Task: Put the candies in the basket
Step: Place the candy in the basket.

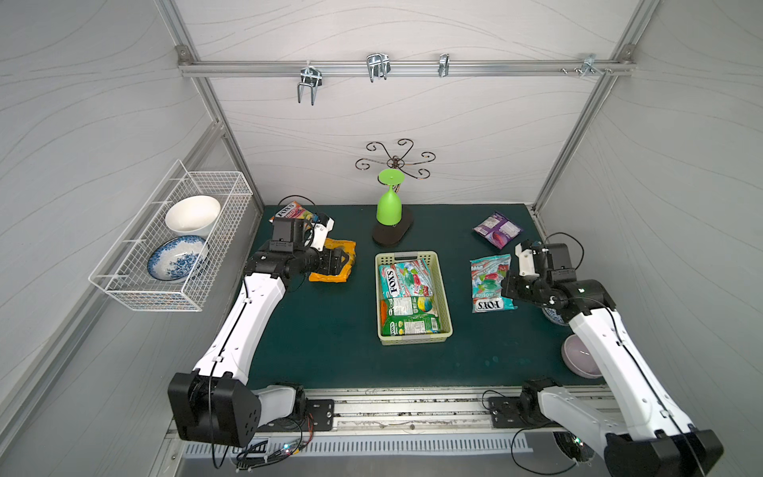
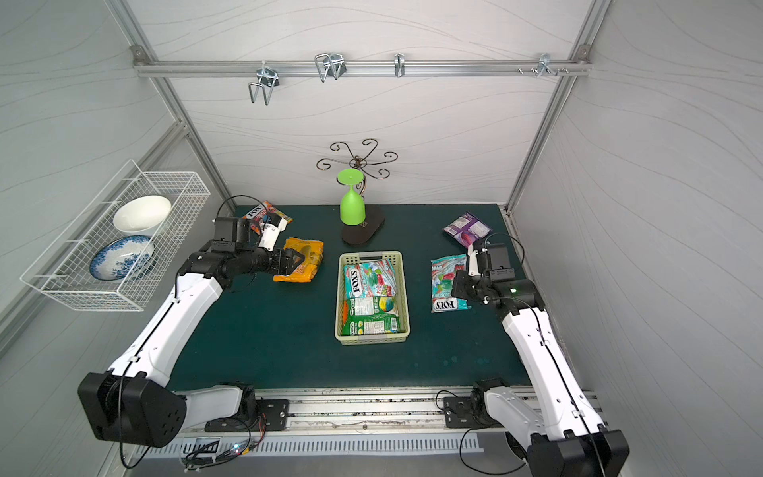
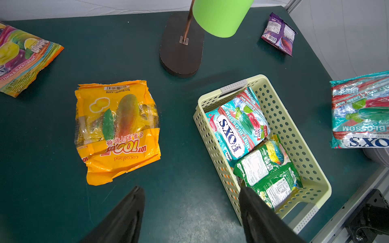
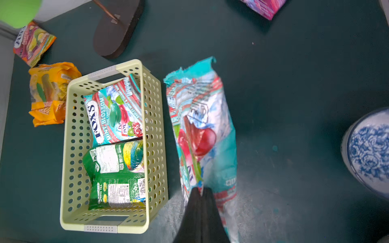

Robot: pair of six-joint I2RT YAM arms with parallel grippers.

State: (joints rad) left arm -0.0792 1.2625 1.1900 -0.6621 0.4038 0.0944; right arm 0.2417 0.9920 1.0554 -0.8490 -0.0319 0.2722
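Starting far to the left of the basket [image 1: 442,289]: the wire rack [image 1: 144,295] is on the wall, with a white bowl [image 1: 192,214] and a blue-patterned bowl [image 1: 177,258] sitting in it. Coming in closer, a multicoloured FOX'S bag [image 1: 291,210] lies on the green mat [image 1: 330,351], left of the basket and further back. Nearer the basket on the same side, there's the orange bag [image 3: 117,130], flat on the mat. The left gripper [image 3: 192,189] hovers by it with its jaws spread wide and nothing between them. Whether a finger touches the bag, I can't tell.

Right behind the basket, the dark stand [image 1: 392,235] carries a green cup [image 1: 388,206] upside down. Now the basket itself, upright in the middle of the mat, and two candies are in. A teal FOX'S bag [image 1: 402,278] fills the far half and a green bag [image 1: 408,320] the near half, the two overlapping slightly.

Just right of the basket and apart from it hangs a second teal bag [image 1: 489,281]. Here's the action: the right gripper [image 4: 201,189] has its jaws clamped tight on that bag. Further back on the right, well away from the basket, a purple bag [image 1: 497,229] lies alone. Last, right of the basket and nearer the front, a pink bowl [image 1: 578,359] sits partly hidden by the right arm.
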